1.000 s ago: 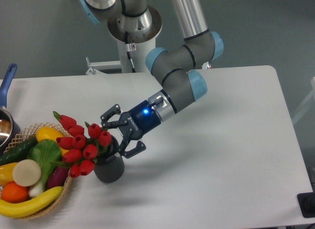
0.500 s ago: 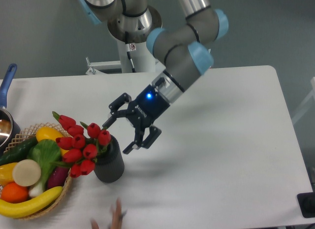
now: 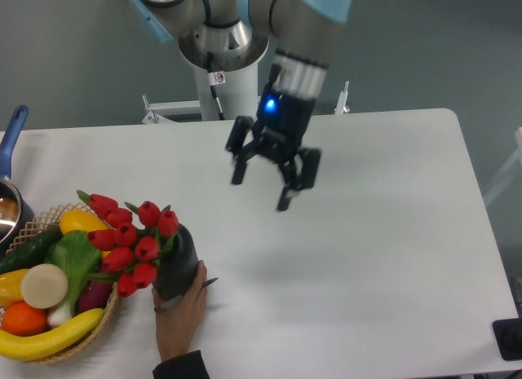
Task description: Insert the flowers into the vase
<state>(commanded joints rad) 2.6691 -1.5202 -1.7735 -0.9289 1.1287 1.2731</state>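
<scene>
The two-finger gripper (image 3: 261, 183) has pulled up and away from the short dark grey ribbed vase (image 3: 181, 266); a second ago it hung right at the vase mouth, now it sits well apart over bare white table (image 3: 383, 232), pointing down, fingers spread wide with nothing between them. The bunch of red tulip buds with green leaves (image 3: 130, 240) is left behind with stems in the vase, heads leaning left over the rim of the wicker basket of fruit and vegetables (image 3: 33, 224). New in view: a human hand (image 3: 181, 310) reaches in from the bottom edge and touches the vase base, which looks slightly tilted compared with before. Judgement: insertion is done and the arm is retreating; the hand suggests a steady or reset. The blue-handled metal pot (image 3: 10, 191) is unmoved at the left edge.
</scene>
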